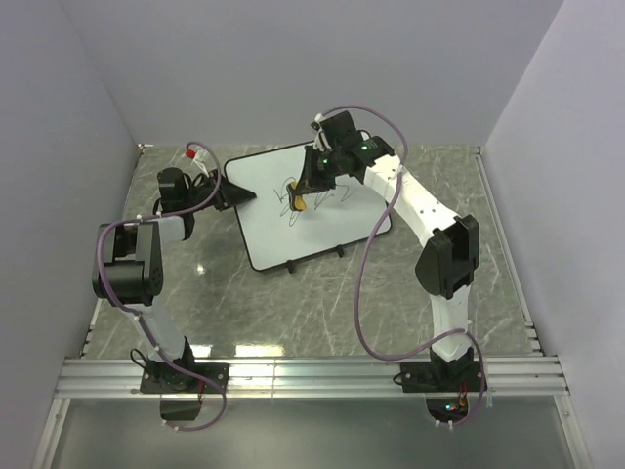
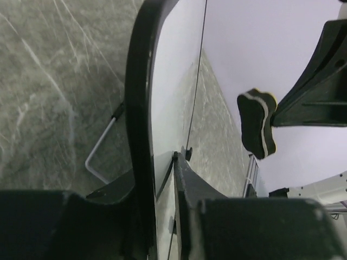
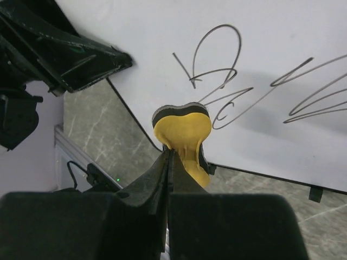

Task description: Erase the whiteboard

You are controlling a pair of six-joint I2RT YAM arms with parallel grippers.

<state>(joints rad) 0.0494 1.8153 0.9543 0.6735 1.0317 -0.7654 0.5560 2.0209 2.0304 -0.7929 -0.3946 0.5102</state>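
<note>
On the grey marbled desk (image 1: 322,313), the whiteboard (image 1: 283,234) sits in the middle of the far half, turned at a slant to the desk's edges, with its two small black feet (image 1: 291,264) along the near side. Black scribbles (image 1: 286,198) cross the middle of its white face. The left gripper (image 1: 246,194) reaches in from the left to the board's left edge. Seen from the left wrist, the whiteboard (image 2: 168,81) runs edge-on between the left gripper (image 2: 157,173), and its jaws pinch the thick black rim, one finger on each side, the right-hand finger (image 2: 187,181) lying against the white face. The right gripper (image 1: 303,191) comes in from the far right, over the drawing, and its jaws are pressed together on a small eraser (image 1: 299,202). From the right wrist, the right gripper (image 3: 169,157) pinches the eraser (image 3: 181,132) by the middle of its back, yellow body toward the camera and dark felt behind, just below the scribbles (image 3: 233,92) on the whiteboard (image 3: 282,38). The felt is clear of the board. The left gripper (image 3: 103,62) shows at the upper left of that view, at the board's edge. From the left wrist the eraser (image 2: 257,122) shows as a dark block with a pale stripe.
</note>
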